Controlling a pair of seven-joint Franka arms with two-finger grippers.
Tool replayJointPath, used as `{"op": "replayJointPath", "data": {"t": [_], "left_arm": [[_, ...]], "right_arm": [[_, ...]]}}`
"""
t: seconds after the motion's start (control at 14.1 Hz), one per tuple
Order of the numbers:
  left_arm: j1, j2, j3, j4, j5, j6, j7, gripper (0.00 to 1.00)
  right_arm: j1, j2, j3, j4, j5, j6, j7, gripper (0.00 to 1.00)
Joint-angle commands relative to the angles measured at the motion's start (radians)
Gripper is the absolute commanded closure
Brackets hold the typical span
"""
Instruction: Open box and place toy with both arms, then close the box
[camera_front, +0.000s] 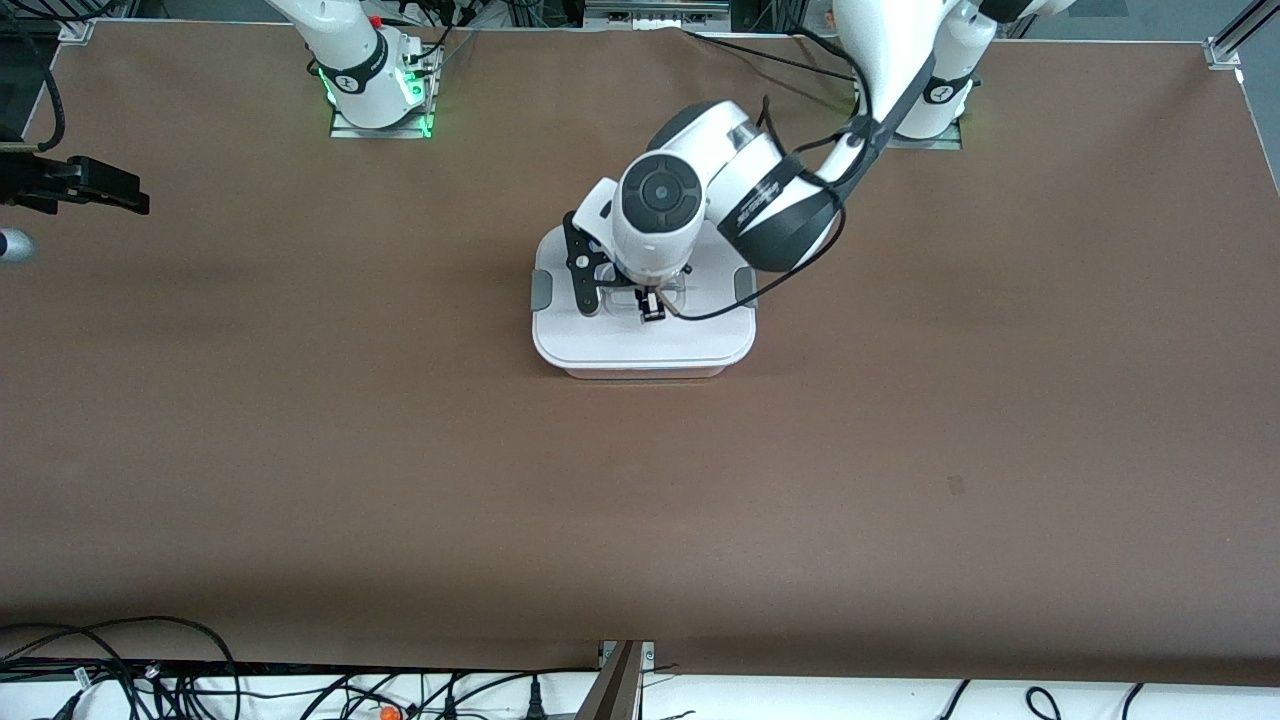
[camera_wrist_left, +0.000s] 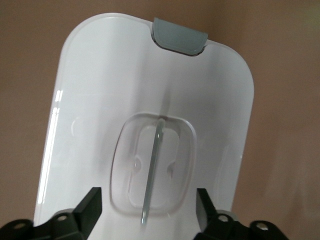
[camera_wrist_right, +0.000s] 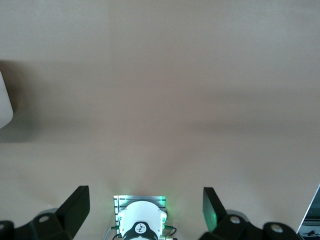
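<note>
The box (camera_front: 640, 345) stands in the middle of the table with its flat white lid (camera_wrist_left: 100, 100) on and a grey clip (camera_wrist_left: 180, 36) at the end. My left gripper (camera_front: 628, 298) hangs just over the lid's recessed centre handle (camera_wrist_left: 154, 167). It is open: its fingers (camera_wrist_left: 90, 205) stand on either side of the recess and touch nothing. My right gripper (camera_front: 120, 195) waits in the air at the right arm's end of the table, open and empty (camera_wrist_right: 145, 205). A corner of the box (camera_wrist_right: 4, 100) shows in the right wrist view. The toy is out of view.
The right arm's base (camera_front: 375, 75) and the left arm's base (camera_front: 935, 110) stand along the table edge farthest from the front camera. Cables (camera_front: 150, 670) lie along the nearest edge. Brown tabletop (camera_front: 900, 450) surrounds the box.
</note>
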Motion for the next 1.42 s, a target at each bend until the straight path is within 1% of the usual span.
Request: {"op": "replayJointPath", "data": {"t": [0.0, 0.14, 0.21, 0.35, 0.5, 0.71, 0.85, 0.92, 0.99, 1.06, 1.13, 1.2, 1.28, 1.35], "left_arm": [[0.071, -0.108, 0.000, -0.022, 0.002, -0.091, -0.090, 0.00], [0.126, -0.166, -0.003, -0.024, 0.007, -0.229, -0.188, 0.00], [0.132, -0.192, 0.003, -0.024, 0.019, -0.270, -0.246, 0.00], [0.192, -0.234, 0.014, -0.024, 0.019, -0.297, -0.340, 0.00], [0.286, -0.266, 0.014, -0.024, 0.021, -0.303, -0.347, 0.00], [0.463, -0.329, 0.005, -0.022, 0.021, -0.343, -0.315, 0.00], [0.545, -0.334, 0.017, -0.019, 0.022, -0.341, -0.214, 0.00], [0.606, -0.337, 0.022, -0.016, 0.038, -0.340, -0.207, 0.00], [0.631, -0.355, 0.034, -0.033, 0.045, -0.326, -0.210, 0.00], [0.619, -0.416, 0.087, -0.095, 0.059, -0.296, -0.227, 0.00], [0.619, -0.450, 0.100, -0.144, 0.055, -0.239, -0.244, 0.00], [0.616, -0.507, 0.121, -0.215, 0.050, -0.166, -0.261, 0.00], [0.595, -0.571, 0.146, -0.296, 0.050, -0.071, -0.320, 0.00], [0.579, -0.622, 0.177, -0.374, 0.047, -0.012, -0.418, 0.00]], "right_arm": [[0.011, -0.009, -0.013, -0.003, 0.020, 0.000, 0.006, 0.00], [0.009, -0.009, -0.013, -0.003, 0.020, 0.000, 0.006, 0.00], [0.009, -0.009, -0.013, -0.003, 0.020, 0.000, 0.005, 0.00], [0.009, -0.009, -0.013, -0.003, 0.020, 0.000, 0.006, 0.00], [0.009, -0.009, -0.013, -0.003, 0.020, 0.000, 0.006, 0.00], [0.009, -0.009, -0.013, -0.003, 0.020, 0.000, 0.005, 0.00], [0.009, -0.009, -0.013, -0.003, 0.020, 0.000, 0.006, 0.00], [0.009, -0.009, -0.013, -0.003, 0.020, 0.000, 0.005, 0.00], [0.009, -0.009, -0.013, -0.003, 0.020, 0.000, 0.005, 0.00], [0.009, -0.009, -0.015, -0.003, 0.020, 0.000, 0.005, 0.00], [0.009, -0.009, -0.015, -0.003, 0.020, 0.000, 0.005, 0.00], [0.008, -0.009, -0.015, -0.003, 0.020, 0.000, 0.005, 0.00], [0.009, -0.009, -0.015, -0.003, 0.020, 0.000, 0.005, 0.00], [0.009, -0.009, -0.015, -0.003, 0.020, 0.000, 0.005, 0.00]]}}
